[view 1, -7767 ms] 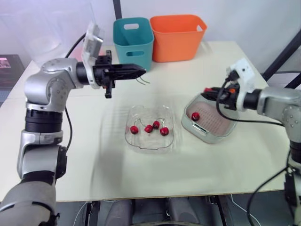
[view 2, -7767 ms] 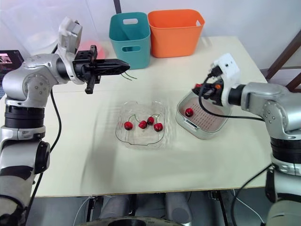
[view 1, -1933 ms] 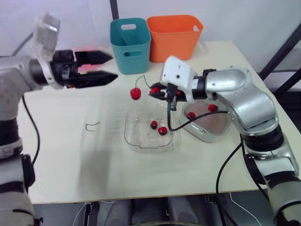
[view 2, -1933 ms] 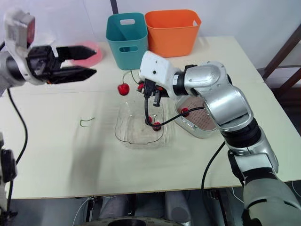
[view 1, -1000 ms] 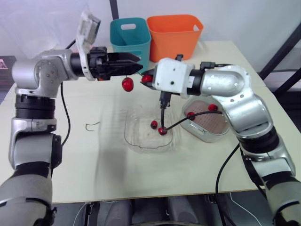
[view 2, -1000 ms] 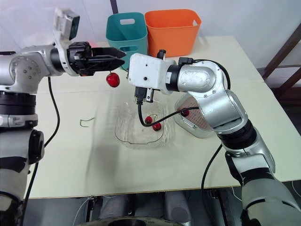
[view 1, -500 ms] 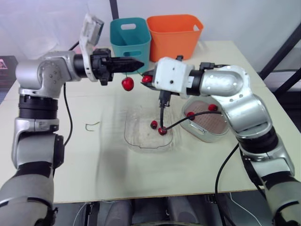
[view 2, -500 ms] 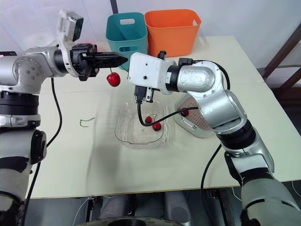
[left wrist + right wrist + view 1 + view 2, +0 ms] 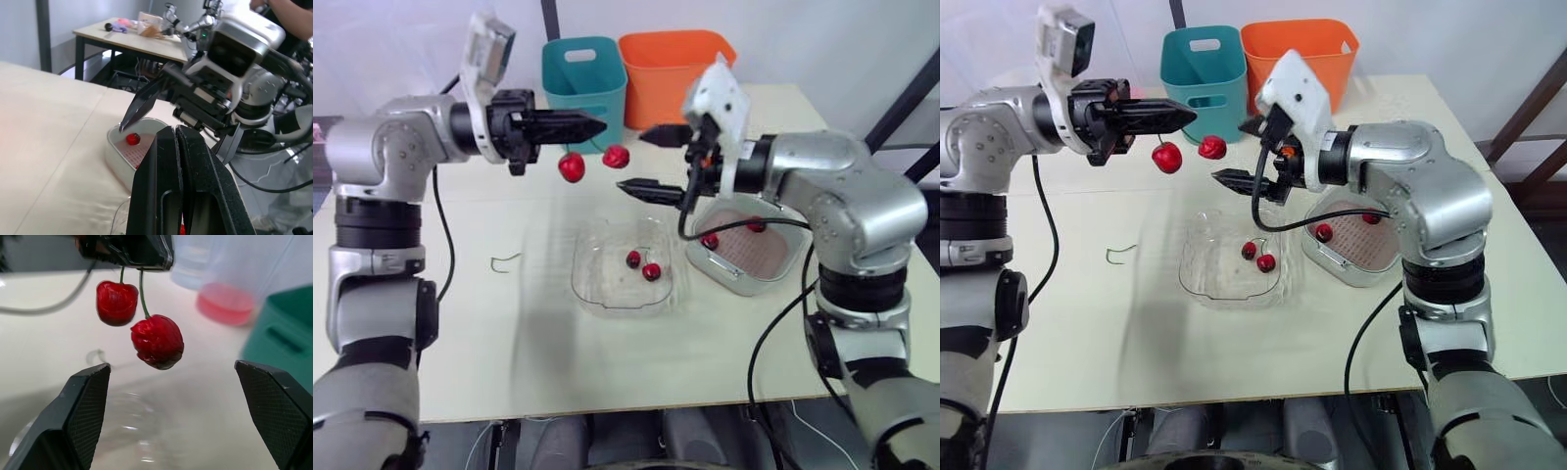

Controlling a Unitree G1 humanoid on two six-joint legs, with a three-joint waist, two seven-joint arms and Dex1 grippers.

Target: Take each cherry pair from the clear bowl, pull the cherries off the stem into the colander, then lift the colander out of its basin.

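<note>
Dangling the cherry pair by its stem just under the left gripper, pinching shut on it. Having let go of the fruit a moment ago, spreading the right gripper wide, facing both cherries from just beside them. Probably lining up to seize one cherry and tug it free. Waiting below the right gripper: the clear bowl holding two more cherries; past it, the colander in its basin, holding two. Lying well below the left gripper, a bare stem. Standing behind both grippers, a teal bin and an orange bin, blocking nothing.

Colander in its basin lies right of the bowl holding cherries.
</note>
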